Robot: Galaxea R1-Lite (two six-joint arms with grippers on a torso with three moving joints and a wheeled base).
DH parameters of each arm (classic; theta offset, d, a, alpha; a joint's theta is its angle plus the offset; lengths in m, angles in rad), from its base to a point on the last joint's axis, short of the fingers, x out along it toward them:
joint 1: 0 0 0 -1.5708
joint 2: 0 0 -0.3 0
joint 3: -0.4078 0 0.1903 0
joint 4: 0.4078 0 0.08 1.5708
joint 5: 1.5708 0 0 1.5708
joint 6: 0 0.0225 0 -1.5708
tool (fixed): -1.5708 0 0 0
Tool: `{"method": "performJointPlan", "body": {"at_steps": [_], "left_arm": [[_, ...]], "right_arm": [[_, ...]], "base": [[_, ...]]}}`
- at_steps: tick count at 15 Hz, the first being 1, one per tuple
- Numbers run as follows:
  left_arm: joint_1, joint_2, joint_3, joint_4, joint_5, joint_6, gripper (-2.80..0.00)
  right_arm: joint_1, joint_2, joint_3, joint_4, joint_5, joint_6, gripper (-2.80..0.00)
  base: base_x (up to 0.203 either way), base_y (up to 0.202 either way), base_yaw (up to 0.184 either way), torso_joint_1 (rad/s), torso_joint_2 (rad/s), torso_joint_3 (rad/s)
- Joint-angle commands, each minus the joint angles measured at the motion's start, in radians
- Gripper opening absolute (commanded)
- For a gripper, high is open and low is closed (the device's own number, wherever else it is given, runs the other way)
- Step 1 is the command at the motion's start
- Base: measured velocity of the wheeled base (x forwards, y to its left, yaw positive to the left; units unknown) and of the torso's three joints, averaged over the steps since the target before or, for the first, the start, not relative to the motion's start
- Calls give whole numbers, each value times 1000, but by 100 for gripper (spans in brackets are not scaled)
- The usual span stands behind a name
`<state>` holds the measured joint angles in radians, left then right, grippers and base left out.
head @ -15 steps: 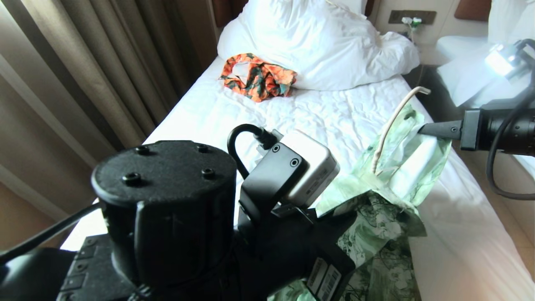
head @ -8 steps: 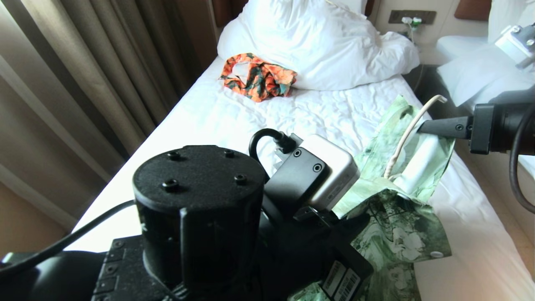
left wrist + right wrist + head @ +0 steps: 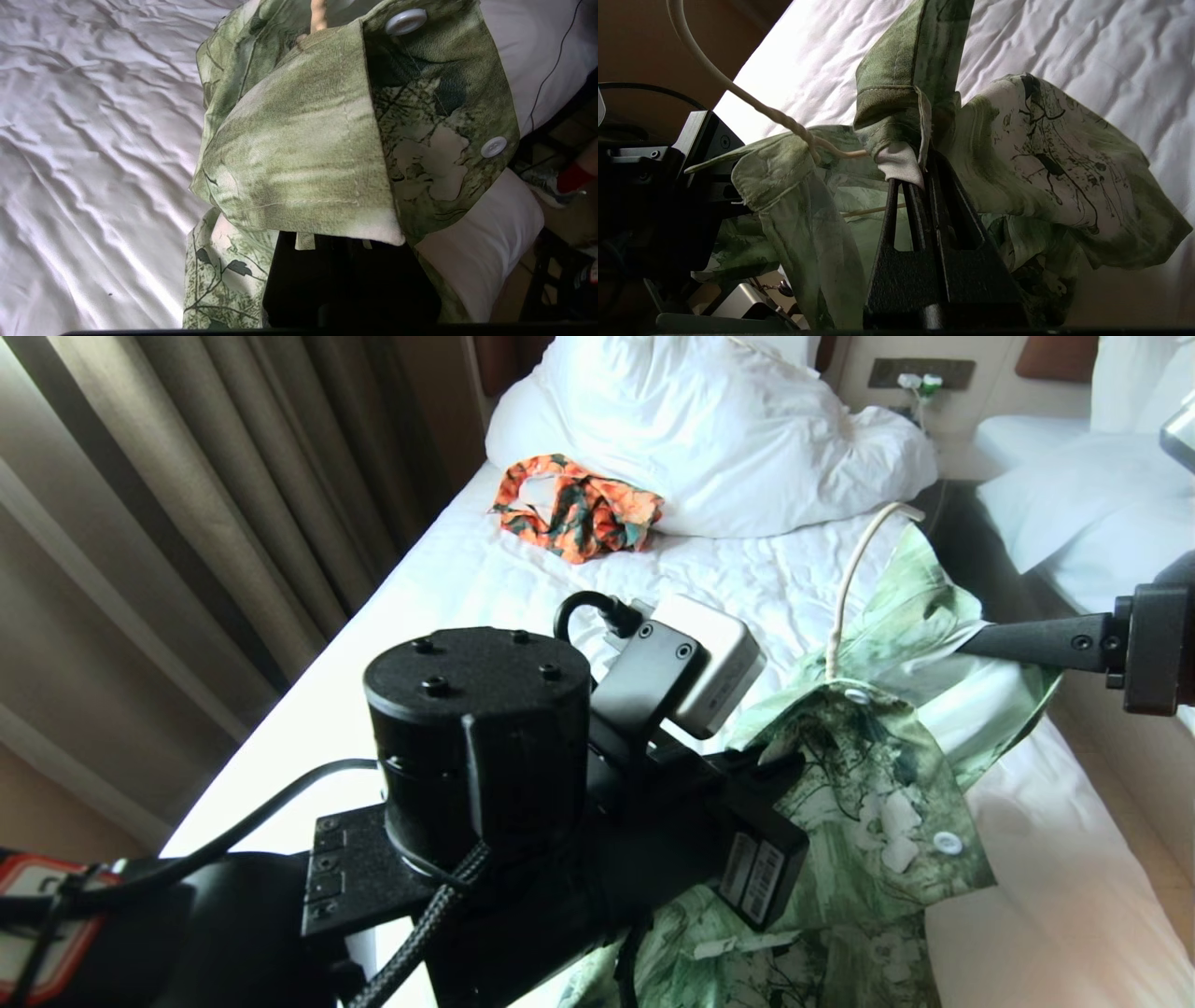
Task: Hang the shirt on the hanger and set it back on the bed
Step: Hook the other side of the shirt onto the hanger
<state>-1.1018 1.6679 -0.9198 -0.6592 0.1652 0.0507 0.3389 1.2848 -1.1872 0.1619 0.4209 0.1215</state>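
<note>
Green-and-white leafy short-sleeved shirt (image 3: 868, 784) with white buttons, draped on thin cream wire hanger (image 3: 854, 583), held above white-sheeted bed (image 3: 523, 588); pinched by left gripper (image 3: 770, 761) and right gripper (image 3: 920, 165). Labels unreadable.

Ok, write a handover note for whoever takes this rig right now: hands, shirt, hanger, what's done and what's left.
Left hand: shut on the shirt at its buttoned front edge.
Right hand: shut on a hemmed edge of the shirt.
Shirt is held up over the bed; the hanger sticks out of the cloth, hook upward.
Done: hanger partly inside.
Left: seat both shoulders, lay it on the bed.
</note>
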Motion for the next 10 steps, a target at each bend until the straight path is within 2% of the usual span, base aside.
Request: {"method": "performJointPlan", "body": {"at_steps": [1, 5, 6, 10], "left_arm": [[13, -3, -1, -37, -9, -14, -280], [11, 28, 1, -73, -60, -113, -280], [10, 49, 2, -114, -65, -131, -280], [1, 118, 10, -354, -61, -137, -280]], "right_arm": [[6, -28, -1, 2, 3, -1, -280], [33, -66, 0, 1, 4, -54, -280], [46, -78, 0, -1, 5, -55, -280], [100, -114, 11, 1, 23, -58, -280]], "base": [[0, 0, 0, 0, 0, 0], [0, 0, 0, 0, 0, 0], [0, 0, 0, 0, 0, 0], [0, 0, 0, 0, 0, 0]]}}
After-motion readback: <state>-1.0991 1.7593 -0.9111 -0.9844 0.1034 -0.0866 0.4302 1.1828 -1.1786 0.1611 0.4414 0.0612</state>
